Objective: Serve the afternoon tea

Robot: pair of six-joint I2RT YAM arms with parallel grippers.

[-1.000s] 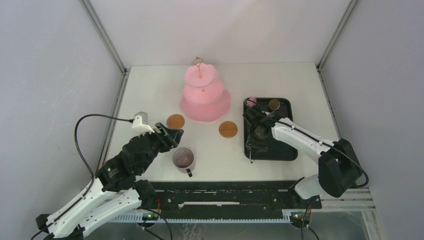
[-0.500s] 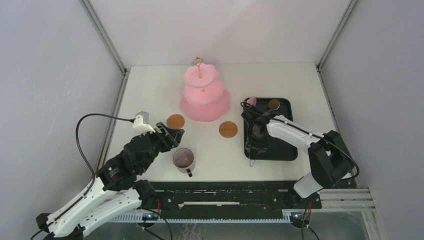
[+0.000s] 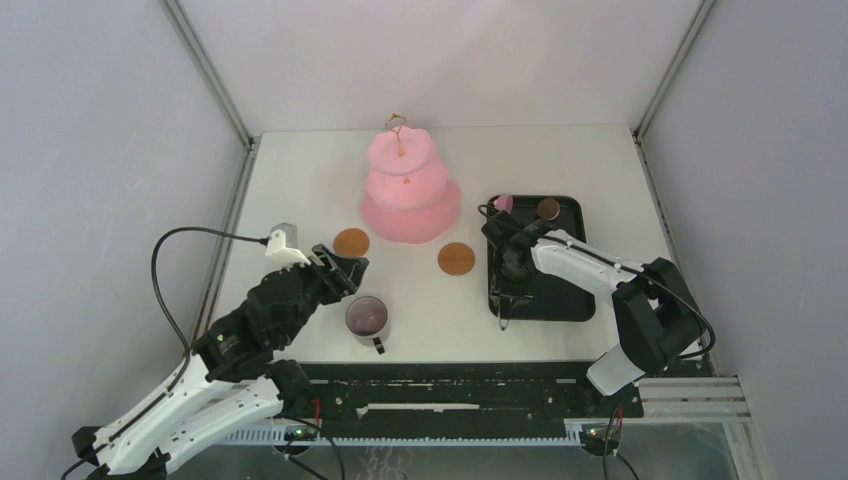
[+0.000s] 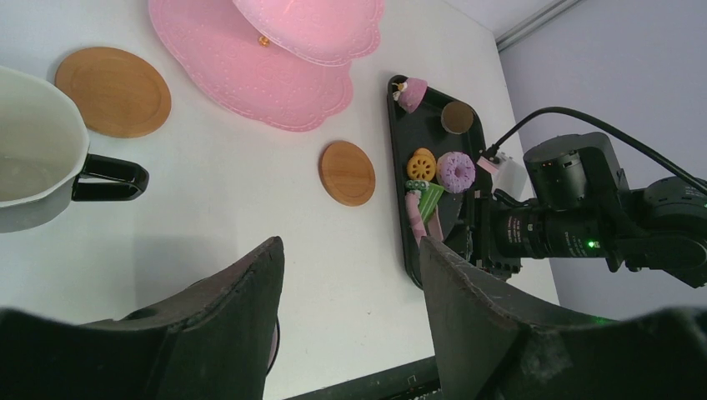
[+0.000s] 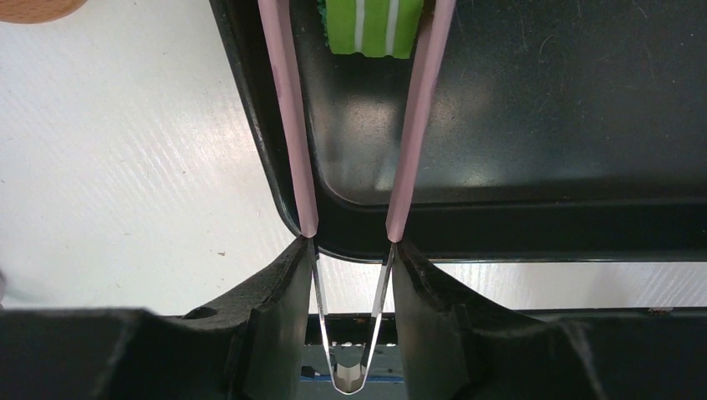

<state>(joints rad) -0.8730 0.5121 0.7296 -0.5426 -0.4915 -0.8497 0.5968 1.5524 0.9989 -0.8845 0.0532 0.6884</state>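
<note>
**Right gripper** [image 5: 350, 250]: the fingers are pressed against the outer faces of both arms of the tongs [image 5: 288, 125], close to the sprung metal end. The tongs are thus pinched, with their pink arms kept apart toward the tips.

A green striped pastry [image 5: 373, 25] is seen between those two arms, on the floor of the black tray [image 5: 542, 125]. Contact between tips and pastry cannot be confirmed, since the tips are cut off by the frame edge. One tong arm is laid along the tray's side wall.

Just beyond the green piece, a yellow pastry [image 4: 422, 163] and a purple ring pastry [image 4: 456, 171] are noted side by side. A pink pastry [image 4: 412, 92] and a brown pastry [image 4: 457, 117] are found at the tray's far end.

**Left gripper** [image 3: 340, 270]: the fingers are spread wide and nothing is held.

- A mug [image 3: 367, 318] is stood on the table [image 3: 300, 180] just beside the gripper, on the side of the arm bases, with its handle turned toward the bases.
- The left coaster [image 3: 351, 242] lies just beyond the fingertips.
- The right coaster [image 3: 456, 258] lies farther off, between the gripper and the tray.
- The pink cake stand [image 3: 410, 190] is set upright behind both coasters, well apart from either gripper.
</note>
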